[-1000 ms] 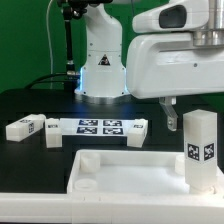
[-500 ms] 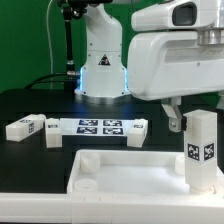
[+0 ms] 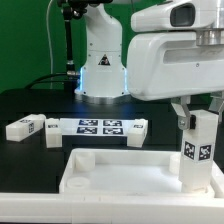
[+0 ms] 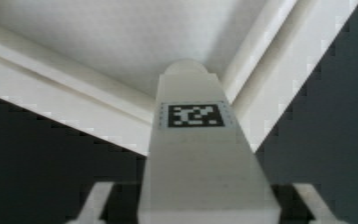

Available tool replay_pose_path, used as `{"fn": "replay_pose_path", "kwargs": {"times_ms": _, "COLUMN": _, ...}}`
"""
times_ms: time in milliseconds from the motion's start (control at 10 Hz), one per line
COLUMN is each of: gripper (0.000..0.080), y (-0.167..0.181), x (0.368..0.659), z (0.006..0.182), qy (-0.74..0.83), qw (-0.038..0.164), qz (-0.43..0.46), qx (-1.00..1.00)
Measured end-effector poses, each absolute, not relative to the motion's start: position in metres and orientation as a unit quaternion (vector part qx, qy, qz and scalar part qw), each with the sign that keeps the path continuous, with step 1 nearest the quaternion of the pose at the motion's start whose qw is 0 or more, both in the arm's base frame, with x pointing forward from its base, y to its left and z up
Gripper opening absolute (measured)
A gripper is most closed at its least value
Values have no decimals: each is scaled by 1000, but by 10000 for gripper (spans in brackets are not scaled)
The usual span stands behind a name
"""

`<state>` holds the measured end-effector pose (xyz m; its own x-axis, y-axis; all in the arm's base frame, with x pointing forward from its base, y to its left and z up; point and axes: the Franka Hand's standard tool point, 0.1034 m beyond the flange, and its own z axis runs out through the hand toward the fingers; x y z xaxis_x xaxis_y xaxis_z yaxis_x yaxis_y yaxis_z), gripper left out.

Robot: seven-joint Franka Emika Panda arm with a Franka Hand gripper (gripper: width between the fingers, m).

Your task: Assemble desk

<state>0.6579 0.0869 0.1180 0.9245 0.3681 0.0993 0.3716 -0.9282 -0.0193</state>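
The white tabletop [image 3: 120, 175] lies with its raised rim up at the front of the exterior view, and its rim crosses the wrist view [image 4: 87, 85]. A white square leg [image 3: 200, 150] with a tag stands upright in the tabletop's corner at the exterior view's right, leaning slightly. It fills the middle of the wrist view [image 4: 202, 150]. My gripper [image 3: 200, 116] is over the leg's top with one finger on each side. In the wrist view my gripper [image 4: 201, 205] is closed on the leg.
The marker board [image 3: 98, 126] lies on the black table behind the tabletop. Two loose legs [image 3: 25, 127] [image 3: 52, 133] lie at its end on the exterior view's left and one [image 3: 137, 133] at its other end. The robot base [image 3: 100, 70] stands behind.
My gripper has closed on the upright leg. The tabletop has shifted slightly toward the exterior view's left and the leg now leans a little.
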Motion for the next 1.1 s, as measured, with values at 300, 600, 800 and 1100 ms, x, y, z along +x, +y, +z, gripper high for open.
{"fn": "replay_pose_path", "kwargs": {"times_ms": 300, "gripper": 290, "y": 88, "x": 658, "z": 117, "qy": -76, "qw": 30, "qz": -45, "qx": -996}}
{"fn": "replay_pose_path", "kwargs": {"times_ms": 600, "gripper": 290, "y": 89, "x": 661, "z": 116, "qy": 54, "qw": 47, "qz": -56, "qx": -996}}
{"fn": "replay_pose_path", "kwargs": {"times_ms": 800, "gripper": 290, "y": 90, "x": 662, "z": 116, "qy": 162, "qw": 54, "qz": -58, "qx": -984}}
{"fn": "replay_pose_path", "kwargs": {"times_ms": 1100, "gripper": 290, "y": 90, "x": 661, "z": 116, "qy": 321, "qw": 60, "qz": -47, "qx": -944}}
